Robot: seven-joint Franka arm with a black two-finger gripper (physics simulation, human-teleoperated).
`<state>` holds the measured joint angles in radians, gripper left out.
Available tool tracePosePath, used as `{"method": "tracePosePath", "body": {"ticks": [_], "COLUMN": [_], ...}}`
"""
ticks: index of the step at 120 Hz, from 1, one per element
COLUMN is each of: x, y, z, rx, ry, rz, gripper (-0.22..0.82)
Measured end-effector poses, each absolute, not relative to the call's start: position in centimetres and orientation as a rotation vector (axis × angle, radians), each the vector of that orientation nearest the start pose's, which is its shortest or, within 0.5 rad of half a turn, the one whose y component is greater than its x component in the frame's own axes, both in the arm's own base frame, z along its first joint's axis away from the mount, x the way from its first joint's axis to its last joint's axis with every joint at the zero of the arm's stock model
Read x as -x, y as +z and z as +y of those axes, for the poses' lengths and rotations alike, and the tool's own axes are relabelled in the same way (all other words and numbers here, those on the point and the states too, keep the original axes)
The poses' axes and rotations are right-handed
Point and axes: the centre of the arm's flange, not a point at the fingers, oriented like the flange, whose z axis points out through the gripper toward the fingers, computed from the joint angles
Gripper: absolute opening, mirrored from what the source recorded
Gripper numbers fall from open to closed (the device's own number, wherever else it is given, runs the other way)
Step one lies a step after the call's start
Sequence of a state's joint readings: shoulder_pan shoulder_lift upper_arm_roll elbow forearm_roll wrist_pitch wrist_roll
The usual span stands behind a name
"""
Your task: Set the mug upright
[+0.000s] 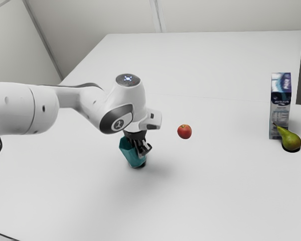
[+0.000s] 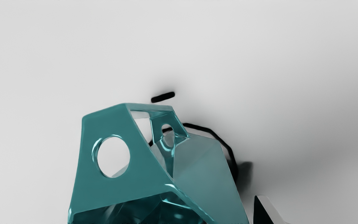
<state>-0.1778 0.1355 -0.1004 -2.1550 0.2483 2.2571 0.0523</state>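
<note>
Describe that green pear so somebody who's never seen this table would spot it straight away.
On the white table, find the tall blue-and-white printed carton toward the exterior view's right. The plump green pear sits by its base, its narrow neck overlapping the carton in that view. That neck and green skin set it apart from the round red apple.

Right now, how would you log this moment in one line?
teal mug: tilted | end effector: at mug | red apple: apart from mug | pear: by carton

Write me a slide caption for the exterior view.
Robot hand at a tilted teal mug; toward the exterior view's right, a red apple, then a green pear by a carton.
</note>
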Motion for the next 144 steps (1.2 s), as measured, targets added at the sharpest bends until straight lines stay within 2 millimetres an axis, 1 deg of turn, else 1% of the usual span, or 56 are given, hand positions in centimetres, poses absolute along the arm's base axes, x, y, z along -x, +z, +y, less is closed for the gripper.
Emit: {"method": "tracePosePath", "body": {"ticks": [24,53,57,64,74,81,86,91,96,99,103,109,115,121,130,139,144], "x": [-53.3,-52.7,-52.6,-52.6,-53.6,-54.2,-55.2,-56.1,-56.7,-57.0,-57.5,-58.1,-58.2,-57.7,-56.4,-55.4,-55.2], "y": [36.0,38.4,38.9,39.8,42.6,44.0,45.1,45.9,46.2,46.4,46.9,48.0,49.2,50.7,52.7,53.8,54.1], "z": [-14.5,-14.8,-14.8,-14.9,-15.6,-16.1,-16.7,-17.1,-17.0,-16.6,-15.4,-13.0,-10.4,-8.3,-6.0,-4.0,-3.3], "rx": [2.881,2.880,2.880,2.883,2.896,2.920,2.940,2.961,2.984,2.999,3.019,3.043,3.071,3.092,3.114,3.125,3.127], "ry": [-0.020,-0.044,-0.053,-0.071,-0.122,-0.136,-0.144,-0.143,-0.129,-0.120,-0.112,-0.103,-0.090,-0.081,-0.070,-0.056,-0.049], "rz": [0.693,0.680,0.678,0.675,0.659,0.645,0.635,0.623,0.601,0.578,0.534,0.453,0.368,0.302,0.238,0.205,0.201], "gripper": [0.13,0.20,0.23,0.32,0.41,0.46,0.48,0.50,0.52,0.53,0.54,0.55,0.57,0.57,0.58,0.59,0.59]}}
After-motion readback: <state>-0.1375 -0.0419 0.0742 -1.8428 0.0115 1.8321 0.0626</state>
